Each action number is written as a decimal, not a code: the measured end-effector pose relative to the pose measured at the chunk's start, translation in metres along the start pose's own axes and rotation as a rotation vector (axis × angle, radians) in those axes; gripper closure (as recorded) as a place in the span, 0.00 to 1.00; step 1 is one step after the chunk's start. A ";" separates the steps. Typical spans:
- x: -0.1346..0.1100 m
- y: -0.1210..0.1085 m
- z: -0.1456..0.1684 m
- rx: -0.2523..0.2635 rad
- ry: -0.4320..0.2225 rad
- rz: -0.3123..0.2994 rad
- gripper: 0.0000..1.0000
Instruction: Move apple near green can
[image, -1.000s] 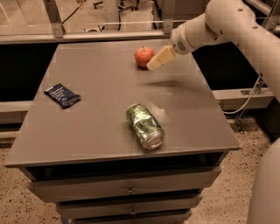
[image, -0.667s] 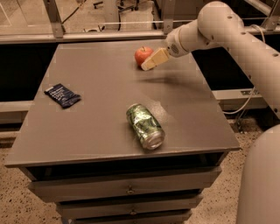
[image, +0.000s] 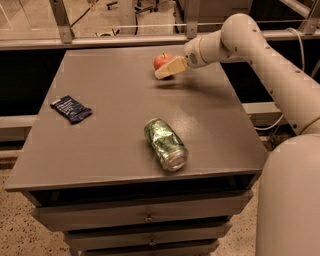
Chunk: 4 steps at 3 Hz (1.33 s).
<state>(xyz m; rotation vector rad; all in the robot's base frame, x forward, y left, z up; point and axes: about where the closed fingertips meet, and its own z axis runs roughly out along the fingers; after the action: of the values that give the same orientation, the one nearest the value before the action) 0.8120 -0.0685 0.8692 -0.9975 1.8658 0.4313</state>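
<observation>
At the left of the table (image: 100, 155), a dark blue snack packet (image: 71, 108) was seen lying flat, well away from any line between the task's things. Towards the front, near the middle, the green can (image: 165, 144) was found on its side, one silver end turned forward. At the far edge the apple (image: 160, 59) was left much where it had been a second before, well apart from the can. The change was to its right: the gripper (image: 169, 69) had been brought leftward until it was set just against the apple's near right side. Whether it was open or closed could not be told. A grasp was judged imminent, with the carry not yet begun. Nothing was seen lying between apple and can.
</observation>
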 end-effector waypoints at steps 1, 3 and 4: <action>0.000 0.004 0.011 -0.032 -0.029 0.016 0.17; -0.005 0.021 0.006 -0.109 -0.038 -0.010 0.70; -0.019 0.039 -0.021 -0.178 -0.075 -0.056 0.95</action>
<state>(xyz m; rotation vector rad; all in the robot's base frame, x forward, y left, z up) 0.7731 -0.0497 0.8914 -1.1331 1.7516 0.6010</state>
